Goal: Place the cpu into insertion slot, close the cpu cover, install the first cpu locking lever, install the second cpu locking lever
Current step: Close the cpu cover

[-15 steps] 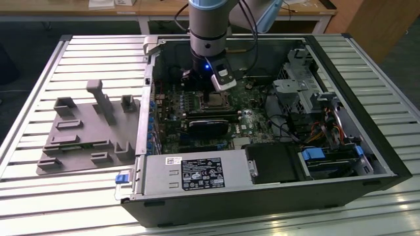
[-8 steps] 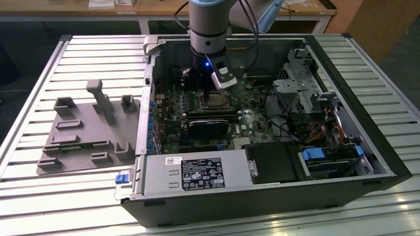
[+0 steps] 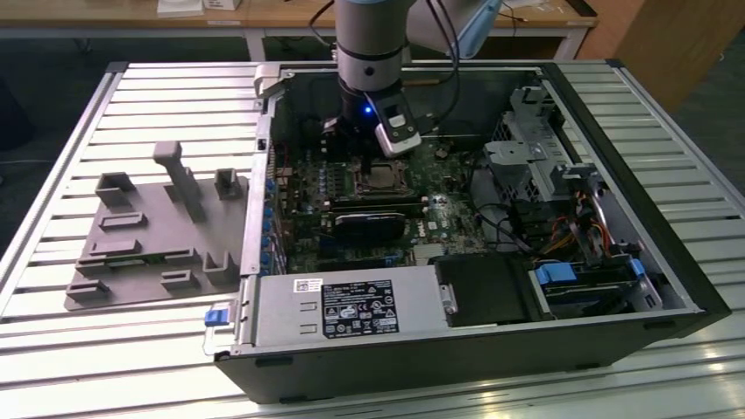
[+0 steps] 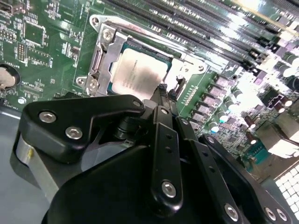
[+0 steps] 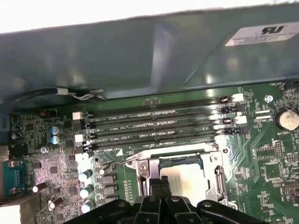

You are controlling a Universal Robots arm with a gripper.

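The cpu (image 4: 139, 72) lies flat in its socket on the green motherboard, pale metal top up; it shows in both wrist views (image 5: 189, 179). The silvery cpu cover (image 4: 103, 52) lies down around it as a frame (image 5: 152, 167). A thin wire locking lever (image 5: 114, 164) runs out from one corner of the socket. My gripper (image 4: 162, 90) hangs just above the socket's edge, its black fingers (image 4: 166, 140) pressed together with nothing between them. In the exterior view my gripper (image 3: 370, 164) is inside the open computer case, right over the socket (image 3: 379, 180).
Memory slots (image 5: 159, 123) run beside the socket, and the case wall (image 5: 140, 51) rises behind them. A black card (image 3: 370, 225) lies in front of the socket, a power supply (image 3: 349, 310) nearer still. A drive cage (image 3: 547, 166) stands at the exterior view's right, a grey fixture (image 3: 152, 236) at its left.
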